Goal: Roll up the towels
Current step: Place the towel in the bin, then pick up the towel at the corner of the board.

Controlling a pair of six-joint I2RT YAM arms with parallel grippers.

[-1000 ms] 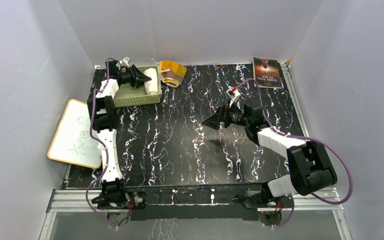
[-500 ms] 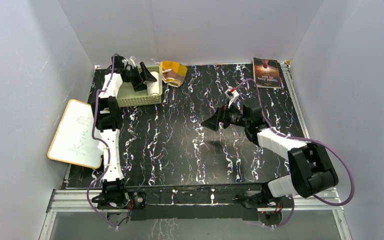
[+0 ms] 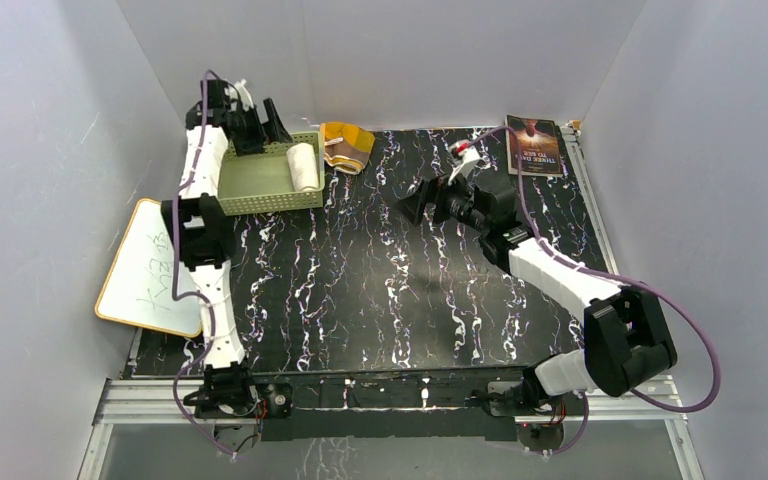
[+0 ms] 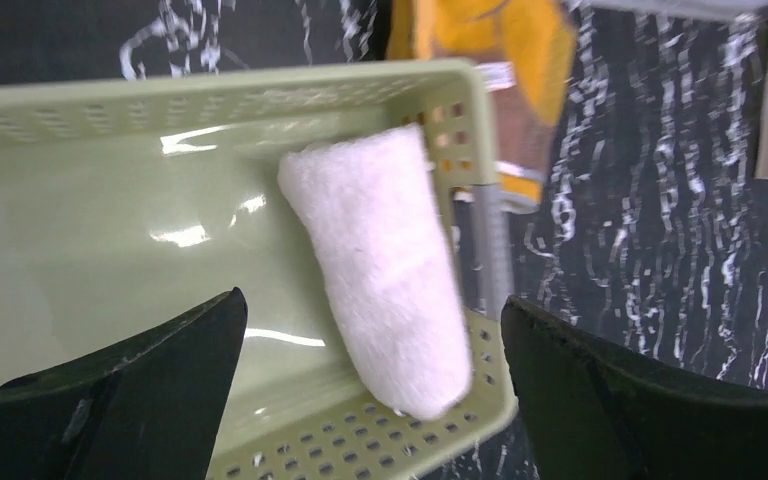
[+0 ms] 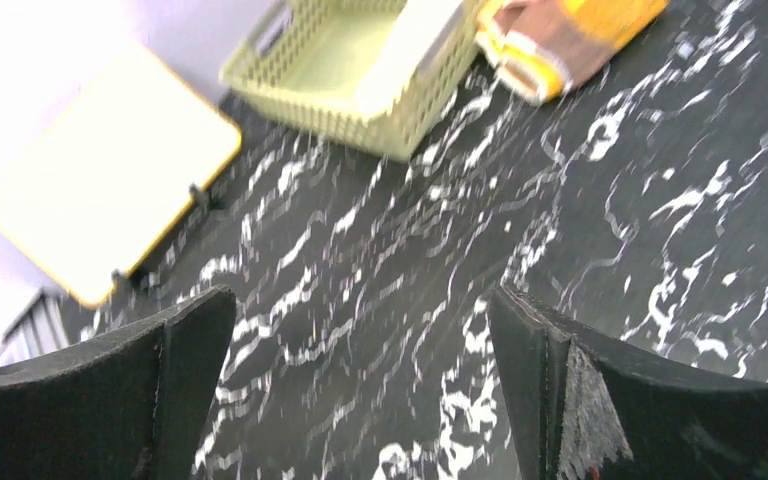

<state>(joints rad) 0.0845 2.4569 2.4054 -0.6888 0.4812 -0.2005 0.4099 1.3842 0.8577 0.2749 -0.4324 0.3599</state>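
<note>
A white towel (image 3: 303, 166) (image 4: 385, 265), rolled into a short cylinder, lies loose at the right end of the green basket (image 3: 260, 188) (image 4: 110, 240). My left gripper (image 3: 260, 125) (image 4: 372, 300) hangs open above the basket's back edge and touches nothing. The brown and orange-yellow towel (image 3: 345, 145) (image 5: 570, 35) (image 4: 505, 45) sits bunched on the table just right of the basket. My right gripper (image 3: 415, 205) (image 5: 360, 295) is open and empty over the black marbled table, to the right of that towel and pointing towards it.
A white board with a tan edge (image 3: 150, 265) (image 5: 100, 200) leans off the table's left side. A dark-covered book (image 3: 533, 145) lies at the back right corner. Grey walls close in the back and both sides.
My left gripper opened, let go of the white roll in the basket and rose towards the back wall. My right gripper moved back and left, towards the patterned towel.
</note>
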